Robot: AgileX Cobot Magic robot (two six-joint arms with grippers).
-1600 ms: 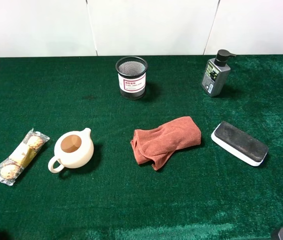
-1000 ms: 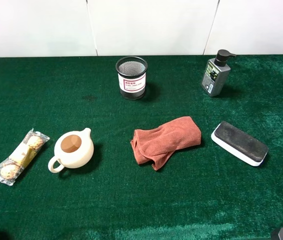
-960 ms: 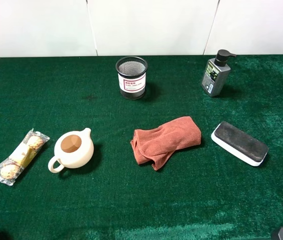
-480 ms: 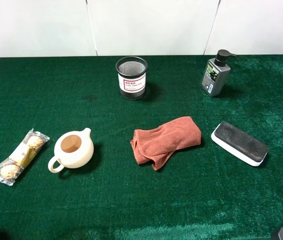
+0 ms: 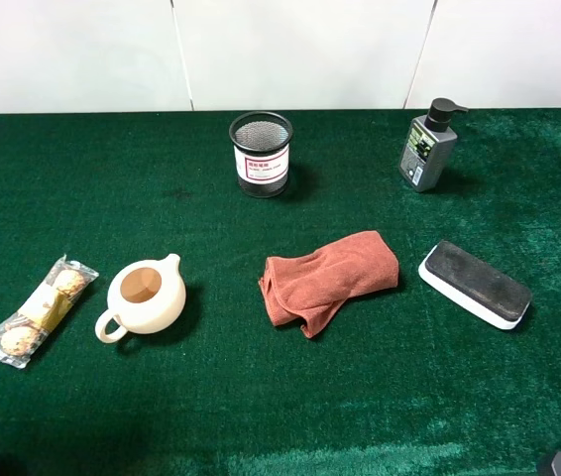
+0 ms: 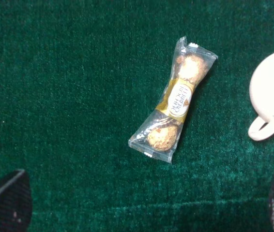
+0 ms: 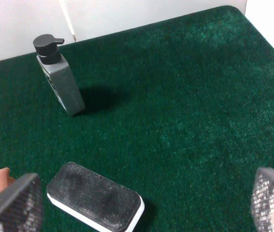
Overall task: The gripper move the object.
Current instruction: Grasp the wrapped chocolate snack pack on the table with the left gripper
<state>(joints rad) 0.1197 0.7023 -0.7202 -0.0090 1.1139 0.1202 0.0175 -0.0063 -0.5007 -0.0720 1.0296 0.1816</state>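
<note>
The object is a clear packet of round golden-brown sweets with a yellow label [image 5: 38, 310]. It lies flat on the green cloth at the left, beside the cream teapot [image 5: 144, 296]. In the left wrist view the packet [image 6: 173, 99] lies ahead of my left gripper [image 6: 144, 208]. That gripper is open, apart from the packet, and only its two black fingertips [image 6: 6, 203] show. My right gripper [image 7: 142, 205] is open and empty near the eraser [image 7: 96, 195]. In the exterior high view only slivers of the arms show at the bottom corners.
A rust-red cloth [image 5: 328, 278] lies at the middle. A black-and-white eraser [image 5: 475, 284] lies to its right. A black mesh cup [image 5: 261, 154] and a grey pump bottle [image 5: 427, 147] stand at the back. The teapot handle [image 6: 258, 130] is close to the packet.
</note>
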